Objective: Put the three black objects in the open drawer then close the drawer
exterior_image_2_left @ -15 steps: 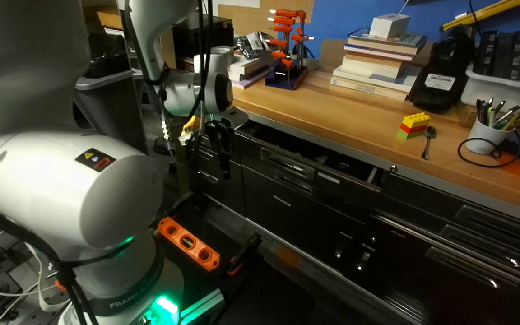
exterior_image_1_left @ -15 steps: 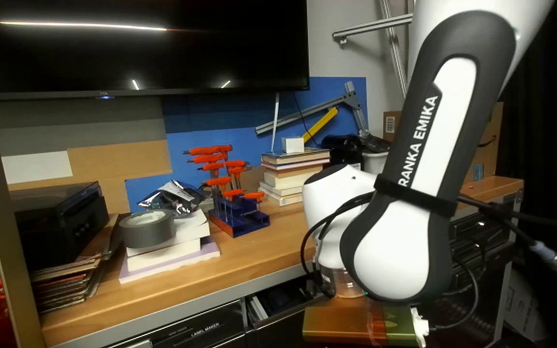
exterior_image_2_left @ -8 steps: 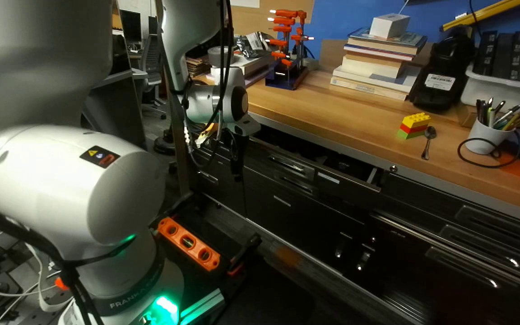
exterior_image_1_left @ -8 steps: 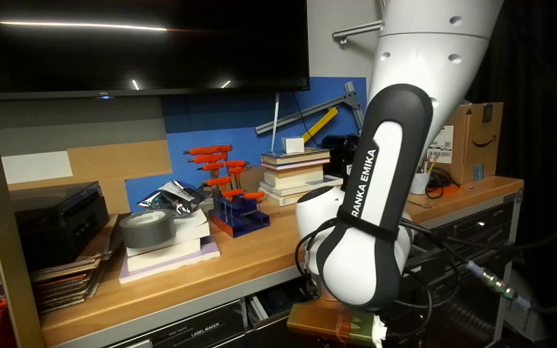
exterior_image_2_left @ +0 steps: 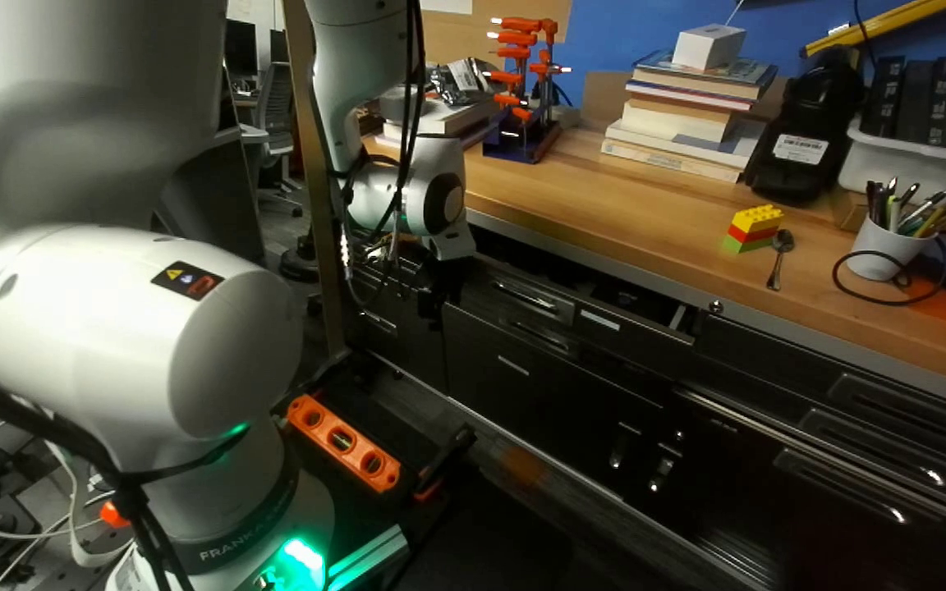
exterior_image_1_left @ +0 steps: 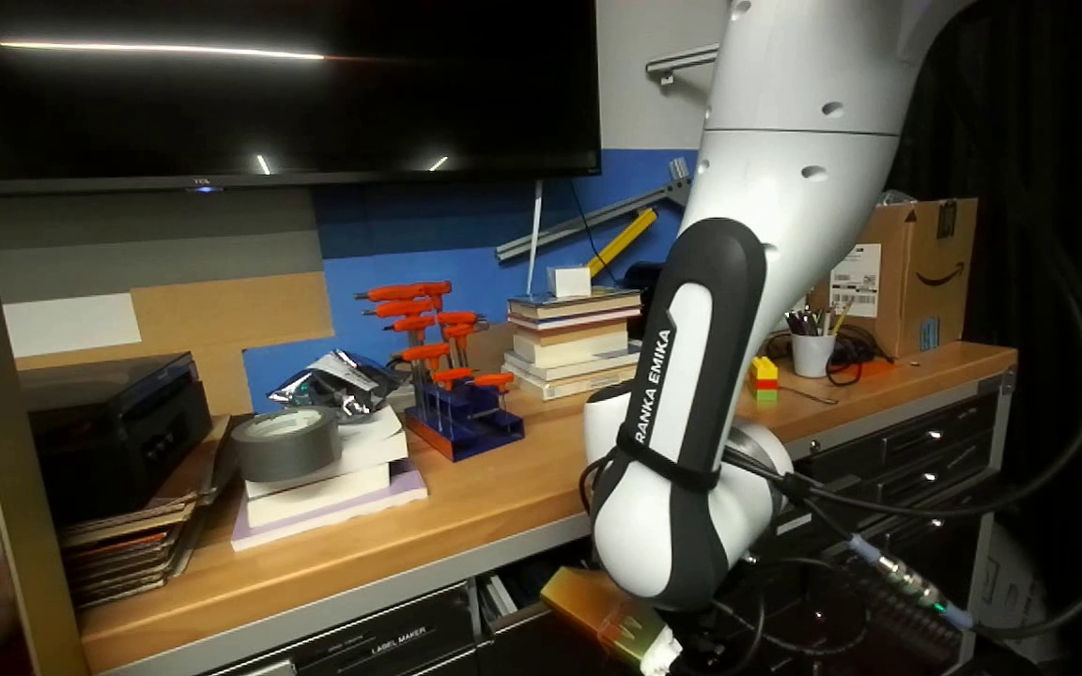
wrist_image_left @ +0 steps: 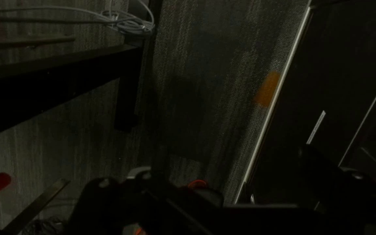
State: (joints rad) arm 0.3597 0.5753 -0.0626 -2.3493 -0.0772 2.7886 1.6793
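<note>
Blue wall panels (exterior_image_1_left: 353, 272) rise behind the wooden workbench (exterior_image_2_left: 588, 176), with a dark screen (exterior_image_1_left: 269, 94) hung above. Under the bench's edge, my drawer (exterior_image_2_left: 637, 335) stands pulled out from the cabinet (exterior_image_2_left: 571, 419). Inside it lie dark shapes (exterior_image_2_left: 625, 300) too dim for me to tell whether the 3 black objects are among them. In the murky wrist view my gripper (wrist_image_left: 232, 151) has its 2 fingers (wrist_image_left: 159, 166) spread wide, with floor (wrist_image_left: 191, 65) and the cabinet's pale lower edge showing between them. In an exterior view it hangs in front of the cabinet, by the drawer's far end; whether it touches, I can't tell.

On the bench, in both exterior views, I see a toy brick block (exterior_image_2_left: 755, 228) just beside a spoon (exterior_image_2_left: 780, 261), near a white cup (exterior_image_2_left: 877, 253) of pens (exterior_image_2_left: 908, 205). Farther along stand a stack of books (exterior_image_2_left: 678, 123), then a rack (exterior_image_2_left: 506, 144) of red-orange-handled tools (exterior_image_2_left: 520, 39). Past that, a tape roll (exterior_image_1_left: 285, 455) rests on more books (exterior_image_1_left: 325, 507), and a cardboard box (exterior_image_1_left: 926, 310) stands at the opposite end.
</note>
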